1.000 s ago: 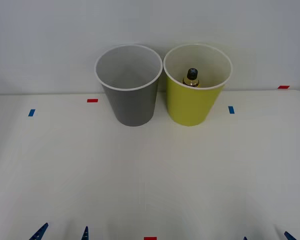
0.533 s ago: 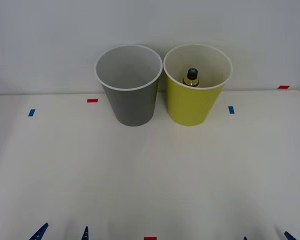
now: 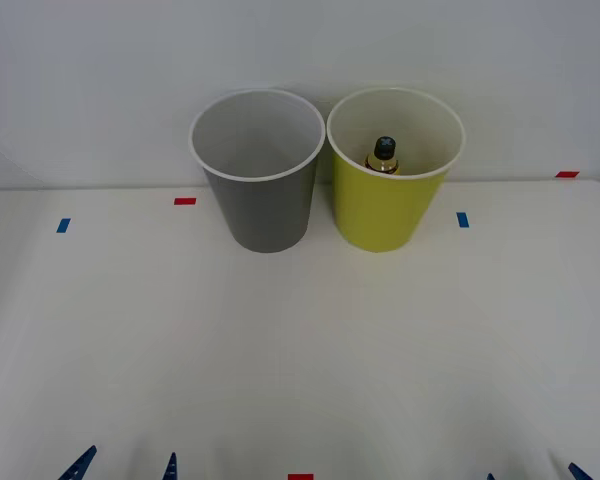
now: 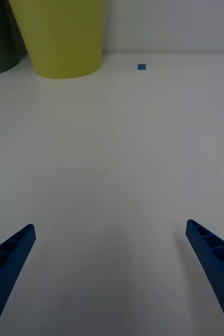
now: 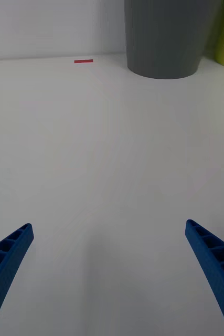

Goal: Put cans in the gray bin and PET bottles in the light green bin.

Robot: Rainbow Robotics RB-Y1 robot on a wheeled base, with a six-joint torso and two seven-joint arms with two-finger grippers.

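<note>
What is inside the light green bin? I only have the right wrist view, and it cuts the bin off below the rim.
Observer: A small yellow bottle with a dark cap stands upright inside the light green bin.
Operator: And the gray bin?
Observer: The gray bin shows only its pale inside from the front view; no can in sight there.
Operator: Where is the left gripper?
Observer: The left gripper hangs low over the bare table at the near edge, fingers open and holding nothing, facing the gray bin.
</note>
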